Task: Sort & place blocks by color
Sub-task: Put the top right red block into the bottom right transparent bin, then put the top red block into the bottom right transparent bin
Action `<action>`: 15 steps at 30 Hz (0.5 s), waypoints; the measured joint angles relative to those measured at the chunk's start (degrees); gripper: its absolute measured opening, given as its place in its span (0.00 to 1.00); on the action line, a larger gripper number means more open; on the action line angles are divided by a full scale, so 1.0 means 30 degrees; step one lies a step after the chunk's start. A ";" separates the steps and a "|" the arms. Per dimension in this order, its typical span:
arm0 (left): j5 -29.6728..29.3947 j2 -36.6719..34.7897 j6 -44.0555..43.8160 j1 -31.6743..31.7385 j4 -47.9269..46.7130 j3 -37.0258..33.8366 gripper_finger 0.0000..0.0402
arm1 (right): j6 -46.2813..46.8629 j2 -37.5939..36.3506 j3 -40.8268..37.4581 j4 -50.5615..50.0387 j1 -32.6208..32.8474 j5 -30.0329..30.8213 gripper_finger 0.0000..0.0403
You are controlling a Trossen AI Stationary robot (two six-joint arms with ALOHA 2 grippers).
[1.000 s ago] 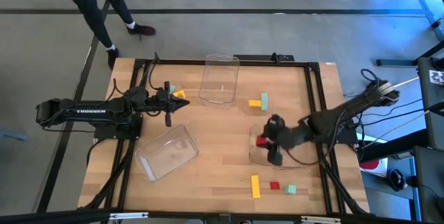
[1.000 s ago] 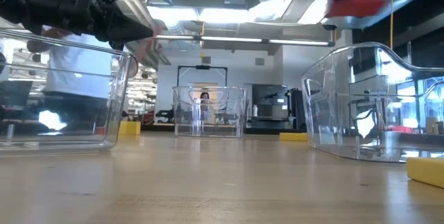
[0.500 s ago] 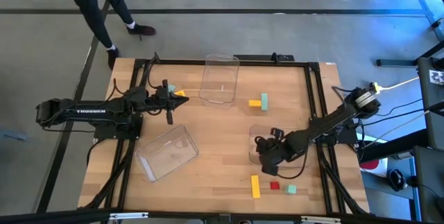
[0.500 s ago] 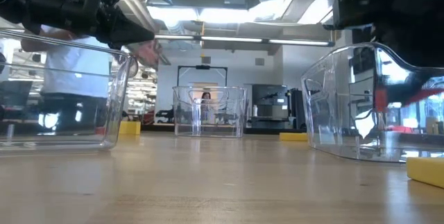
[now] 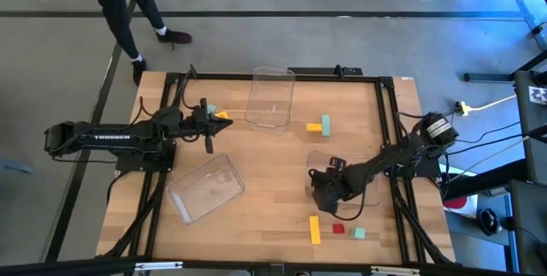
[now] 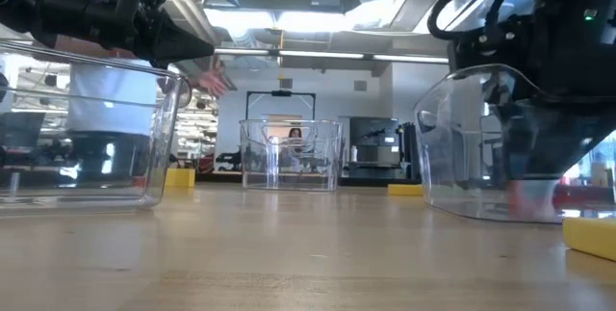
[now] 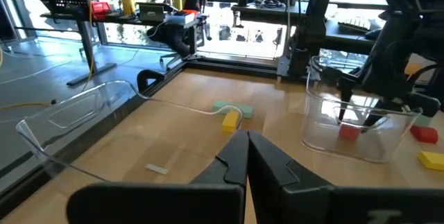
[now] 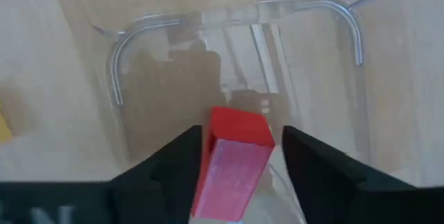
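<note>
My right gripper [image 8: 243, 154] reaches down into the clear tray [image 5: 346, 167] at the table's right, fingers open. A red block [image 8: 232, 158] stands between them. The left wrist view shows this red block [image 7: 348, 131] low in the tray, under the fingers. My left gripper [image 7: 248, 148] is shut and holds nothing. It points level over the far left of the table, beside a yellow block [image 5: 222, 115]. A yellow and mint pair [image 5: 321, 125] lies mid-table. A yellow bar [image 5: 314, 229], a red block [image 5: 338, 229] and a mint block [image 5: 358, 234] lie near the front edge. My right gripper points down with the red block between its fingers. One side of the block [image 8: 208, 161] lies close against one finger, and a gap shows between the block and the other finger [image 8: 305, 161]. Whether any finger touches the block, I cannot tell.
A second clear tray [image 5: 272, 96] stands at the far middle and a third [image 5: 206, 188] lies askew at the near left. A person's legs show on the floor beyond the table's far left corner. Bare wood lies between the trays.
My right gripper has gone down into the right tray, tipping from a slant to point nearly straight down. The red block has come down with it from above the tray's rim to near the tray's floor.
</note>
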 joint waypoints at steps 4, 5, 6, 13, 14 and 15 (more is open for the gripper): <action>-0.0001 0.0000 -0.0007 0.0000 -0.0001 0.0000 0.00 | -0.0029 -0.0108 0.0020 -0.0075 -0.0229 -0.0972 0.60; -0.0003 0.0000 -0.0013 0.0000 -0.0001 0.0000 0.00 | -0.0058 -0.0108 0.0120 -0.0316 -0.0264 -0.1143 0.62; 0.0000 0.0000 -0.0015 0.0000 0.0000 0.0000 0.00 | -0.0207 -0.0108 0.0267 -0.0697 -0.0287 -0.1278 0.63; 0.0015 0.0000 -0.0073 0.0000 -0.0007 0.0000 0.00 | -0.1035 -0.0828 0.2665 -0.6279 -0.0307 0.0515 0.65; 0.0083 0.0000 -0.0259 0.0007 -0.0007 0.0000 0.00 | -0.1020 -0.1118 0.2984 -0.7017 -0.0311 0.0919 0.65; 0.0162 0.0000 -0.0415 0.0007 -0.0038 0.0000 0.00 | -0.1020 -0.1496 0.3208 -0.7581 -0.0298 0.1383 0.65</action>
